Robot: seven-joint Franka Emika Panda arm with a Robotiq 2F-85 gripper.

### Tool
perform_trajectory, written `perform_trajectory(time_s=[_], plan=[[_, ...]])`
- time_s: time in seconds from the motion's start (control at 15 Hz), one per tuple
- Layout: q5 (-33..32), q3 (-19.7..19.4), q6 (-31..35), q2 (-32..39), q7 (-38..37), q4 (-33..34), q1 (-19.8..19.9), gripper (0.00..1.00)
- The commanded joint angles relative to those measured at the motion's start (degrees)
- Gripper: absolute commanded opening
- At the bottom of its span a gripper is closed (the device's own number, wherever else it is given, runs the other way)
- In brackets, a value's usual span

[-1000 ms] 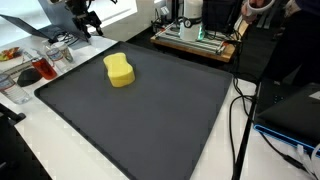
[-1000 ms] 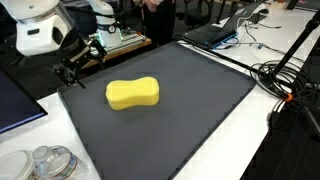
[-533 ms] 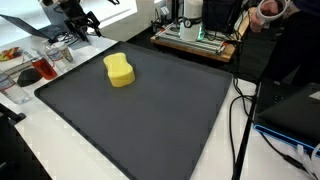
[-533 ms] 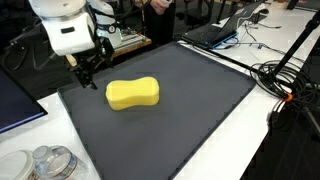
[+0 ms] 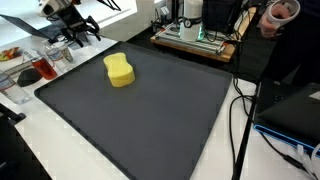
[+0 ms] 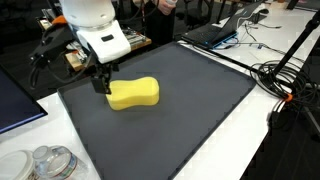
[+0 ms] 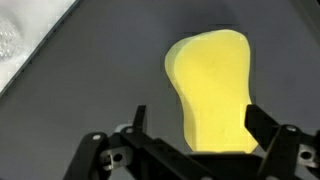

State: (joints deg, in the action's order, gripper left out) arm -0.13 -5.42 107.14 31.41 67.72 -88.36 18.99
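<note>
A yellow peanut-shaped sponge (image 5: 119, 70) lies on a dark grey mat (image 5: 150, 120) near its far corner. It also shows in an exterior view (image 6: 133, 94) and in the wrist view (image 7: 212, 80). My gripper (image 6: 103, 80) hangs open and empty well above the mat, beside the sponge's end. In an exterior view it is at the mat's far left corner (image 5: 78, 28). In the wrist view the gripper (image 7: 195, 115) has its two black fingers spread, with the sponge's near end showing between them, below and apart from them.
The mat (image 6: 180, 120) covers a white table. Containers stand left of the mat, lab equipment (image 5: 195, 30) behind it, cables (image 6: 285, 80) and a laptop (image 6: 215, 30) to one side. A clear container (image 6: 50, 162) is at the front corner. A person holds a controller (image 5: 283, 11).
My gripper has moved from outside the mat's corner in over the mat to the sponge's end. The sponge has not moved. The person's controller has moved.
</note>
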Motion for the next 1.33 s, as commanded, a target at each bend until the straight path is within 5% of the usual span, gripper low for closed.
perform_trajectory(time_s=[0.0,0.73,1.27], plan=[[-2.2,1.1,-1.9,2.1,4.2,3.4,-0.8,1.00],[-5.7,4.2,1.5,2.7,11.2,2.2,-6.8,1.00],[-13.0,4.1,5.0,2.4,7.8,0.5,-12.8,1.00]])
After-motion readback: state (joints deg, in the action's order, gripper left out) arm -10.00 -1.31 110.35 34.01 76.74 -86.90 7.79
